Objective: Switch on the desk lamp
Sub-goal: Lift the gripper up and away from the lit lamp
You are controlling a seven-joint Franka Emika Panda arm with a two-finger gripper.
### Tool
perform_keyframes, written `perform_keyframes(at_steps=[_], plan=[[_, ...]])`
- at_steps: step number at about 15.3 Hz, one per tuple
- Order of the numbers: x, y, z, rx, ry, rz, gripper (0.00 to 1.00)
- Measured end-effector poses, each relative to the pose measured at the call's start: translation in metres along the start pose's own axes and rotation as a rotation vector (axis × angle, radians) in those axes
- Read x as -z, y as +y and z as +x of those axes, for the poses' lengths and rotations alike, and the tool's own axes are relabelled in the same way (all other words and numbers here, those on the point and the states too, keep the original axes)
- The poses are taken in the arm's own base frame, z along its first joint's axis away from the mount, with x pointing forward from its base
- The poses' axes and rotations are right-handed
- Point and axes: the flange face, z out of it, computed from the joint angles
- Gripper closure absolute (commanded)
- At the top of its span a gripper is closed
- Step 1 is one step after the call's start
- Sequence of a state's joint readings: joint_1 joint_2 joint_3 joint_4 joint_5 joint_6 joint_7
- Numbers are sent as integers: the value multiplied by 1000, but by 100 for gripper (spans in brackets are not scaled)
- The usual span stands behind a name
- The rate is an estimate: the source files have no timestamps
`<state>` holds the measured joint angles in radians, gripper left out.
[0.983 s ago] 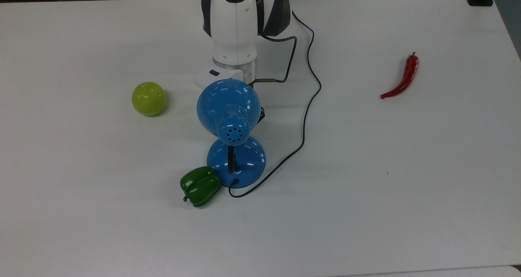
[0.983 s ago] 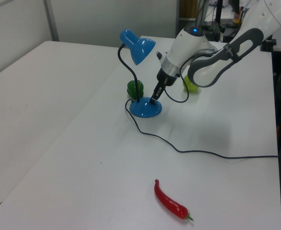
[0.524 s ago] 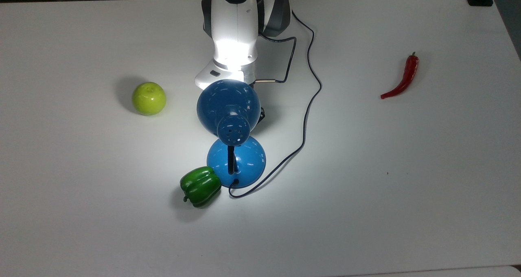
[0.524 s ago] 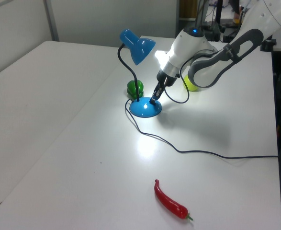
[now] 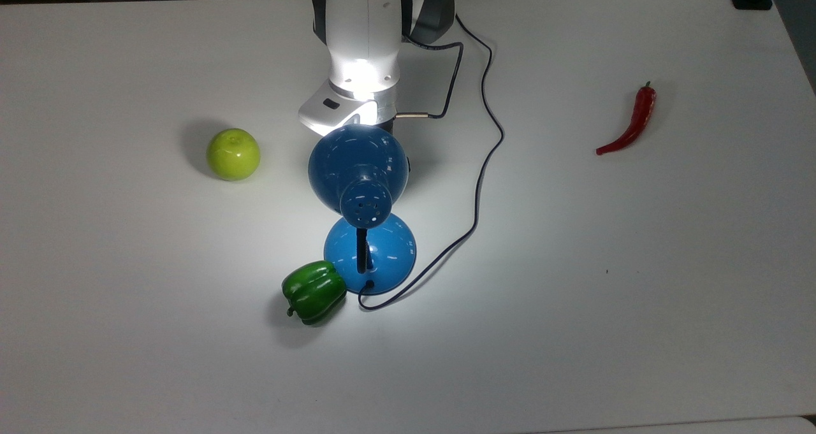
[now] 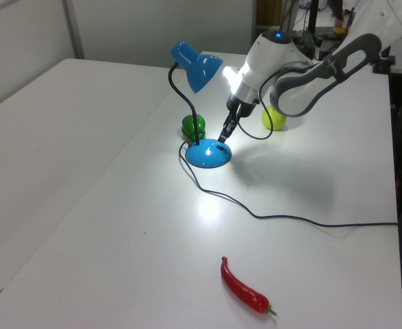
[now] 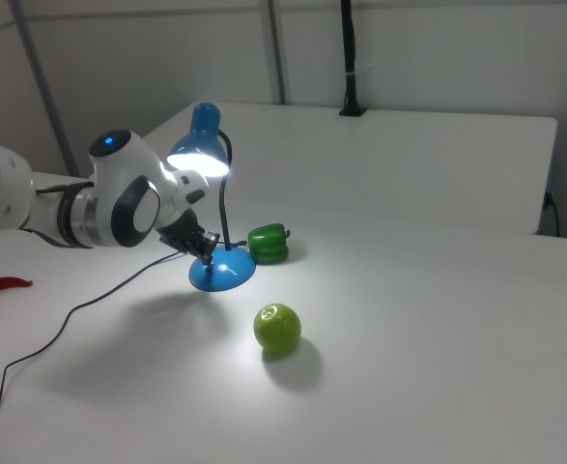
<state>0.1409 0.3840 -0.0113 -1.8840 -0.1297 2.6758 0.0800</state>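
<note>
**One lamp lit, gripper poised over its base**

One blue desk lamp (image 5: 368,227) stands near the middle of the white table (image 5: 637,294), its dome shade (image 6: 199,66) glowing — bright underside plain in the right view, with a pool of light on the tabletop around the round base (image 6: 208,155). Black neck rises from the base and curves over to the shade. Thin black cord (image 5: 482,166) leaves the base and winds off across the table.

Gripper (image 6: 224,138) hangs tip-down just above the base's rim, on the side away from the neck in the left view; whether it touches the base I cannot tell. The fingers are closed. White wrist of the arm (image 5: 361,45) catches the lamp's light strongly.

Other items:
- green bell pepper (image 5: 313,292) — against the base's edge, at the top view's lower left of it
- green apple (image 5: 233,154) — apart from the lamp, toward the top view's left
- red chili (image 5: 631,123) — well apart, toward the top view's right
</note>
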Motion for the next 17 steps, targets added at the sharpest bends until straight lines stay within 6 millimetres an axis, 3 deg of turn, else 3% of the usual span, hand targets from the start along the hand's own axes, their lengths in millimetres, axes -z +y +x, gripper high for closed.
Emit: perform_keyframes(at_steps=[5, 9, 11, 17], plan=[[30, -2, -6, 5, -141, -14, 100], [69, -1, -12, 5, -260, -29, 43], [94, 2, -13, -3, -286, -35, 1], [159, 9, -13, -41, -333, -49, 0]])
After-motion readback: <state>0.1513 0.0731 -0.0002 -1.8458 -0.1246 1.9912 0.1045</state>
